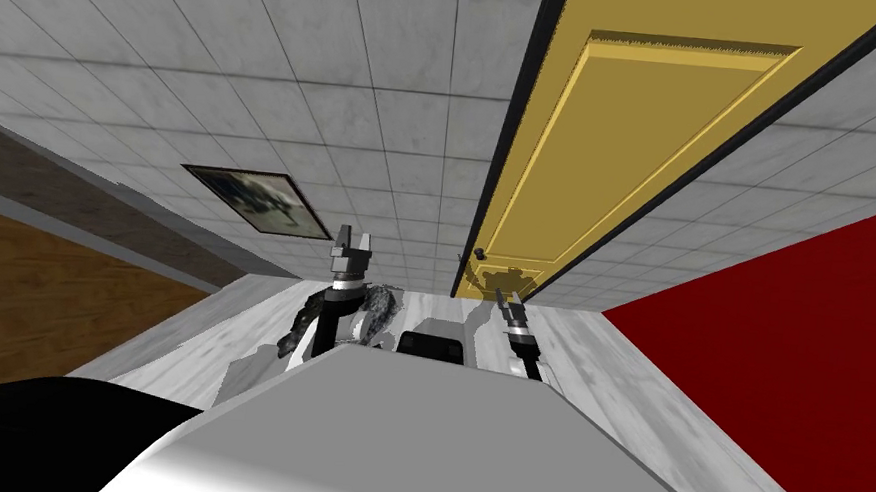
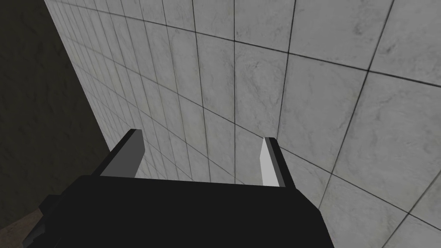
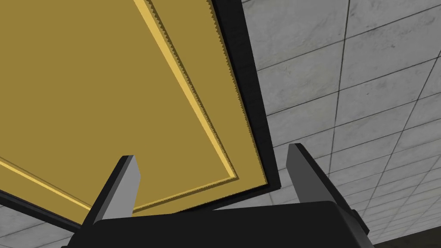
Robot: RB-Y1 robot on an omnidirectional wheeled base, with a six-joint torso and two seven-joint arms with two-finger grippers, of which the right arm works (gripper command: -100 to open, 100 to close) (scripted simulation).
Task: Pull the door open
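Observation:
A yellow panelled door (image 1: 628, 126) in a black frame (image 1: 515, 135) stands ahead in a grey tiled wall. Its small dark handle (image 1: 476, 253) sits at the door's left edge, low in the head view. My right gripper (image 1: 510, 290) is raised just right of the handle and close to the door, fingers open and empty. The right wrist view looks at the yellow door (image 3: 86, 86) and a corner of its black frame (image 3: 245, 86) between the open right gripper (image 3: 212, 151). My left gripper (image 1: 353, 243) is held up to the left, facing the tiled wall; the left gripper (image 2: 202, 135) is open and empty.
A framed picture (image 1: 255, 198) hangs on the tiled wall left of the door. A red wall (image 1: 815, 375) closes in on the right and a brown wooden surface (image 1: 8, 307) lies on the left. Pale grey floor (image 1: 614, 376) runs up to the door.

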